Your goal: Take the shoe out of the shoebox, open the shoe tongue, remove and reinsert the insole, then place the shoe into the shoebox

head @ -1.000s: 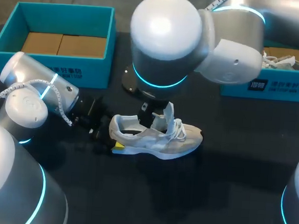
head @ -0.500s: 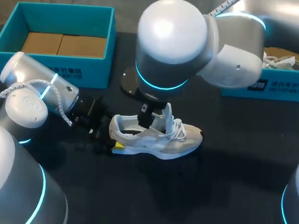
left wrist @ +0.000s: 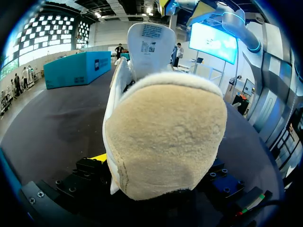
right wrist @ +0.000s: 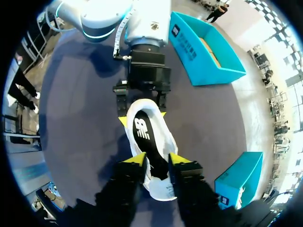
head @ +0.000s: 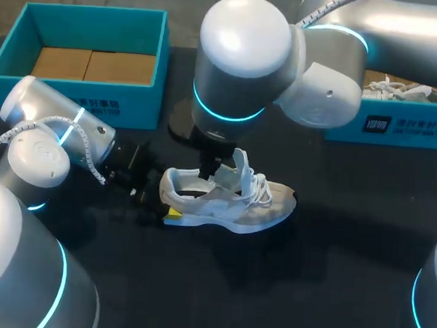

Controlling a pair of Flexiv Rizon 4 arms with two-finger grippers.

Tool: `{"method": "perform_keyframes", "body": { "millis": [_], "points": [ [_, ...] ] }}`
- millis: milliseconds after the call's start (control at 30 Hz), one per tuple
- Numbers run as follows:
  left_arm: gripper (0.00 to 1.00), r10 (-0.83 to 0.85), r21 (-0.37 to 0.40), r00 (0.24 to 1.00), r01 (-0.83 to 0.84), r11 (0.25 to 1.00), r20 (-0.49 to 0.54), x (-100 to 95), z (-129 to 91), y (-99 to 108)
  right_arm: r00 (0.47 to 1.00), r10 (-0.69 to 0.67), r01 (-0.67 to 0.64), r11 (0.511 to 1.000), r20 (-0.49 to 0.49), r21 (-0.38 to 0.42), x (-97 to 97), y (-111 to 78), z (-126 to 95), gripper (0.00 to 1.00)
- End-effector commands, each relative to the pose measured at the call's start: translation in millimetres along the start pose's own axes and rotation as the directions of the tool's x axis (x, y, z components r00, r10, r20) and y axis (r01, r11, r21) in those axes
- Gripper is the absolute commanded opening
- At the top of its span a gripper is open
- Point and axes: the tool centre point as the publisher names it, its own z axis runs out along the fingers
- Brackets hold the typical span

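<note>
— Shoe [head: 231, 202]?
— White matt mesh cloth, fleecy heel lining [left wrist: 165, 137], smooth black insole [right wrist: 150, 139].
— And around it?
— Table [head: 330, 277] dark, matt. Left box [head: 28, 91] matt teal card. Right arm [head: 245, 53] smooth glossy plastic shell.

Left box [head: 28, 94], near wall: dark characters over a smaller dark line, too small to make out.
Right box [head: 409, 126], near wall: white-edged square mark at left end, two lines of dark characters beside it, likewise too small.
Insole [right wrist: 147, 142] in shoe [right wrist: 161, 193], heel end: white logo on black.
Tongue [left wrist: 150, 52], inner face, upper part: printed label [left wrist: 151, 32], several lines of dark type, blurred.
Nothing legible as a word or number.
</note>
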Motion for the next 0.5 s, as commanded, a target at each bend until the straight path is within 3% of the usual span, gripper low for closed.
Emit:
{"method": "perform_keyframes", "body": {
  "millis": [33, 233, 500],
  "points": [
    [0.00, -0.001, -0.002, 1.000, 0.001, 1.000, 0.000, -3.3, 3, 5, 1.000, 0.001, -0.001, 1.000, 0.002, 0.002, 1.0, 1.3, 1, 0.00],
    [0.00, -0.001, -0.002, 1.000, 0.001, 1.000, 0.000, -3.3, 3, 5, 1.000, 0.001, -0.001, 1.000, 0.002, 0.002, 1.0, 1.3, 1, 0.00],
    [0.00, -0.001, -0.002, 1.000, 0.001, 1.000, 0.000, -3.3, 3, 5, 0.997, -0.029, 0.029, 1.000, -0.071, -0.002, 0.1, 17.2, 53, 0.00]
  ]
}}
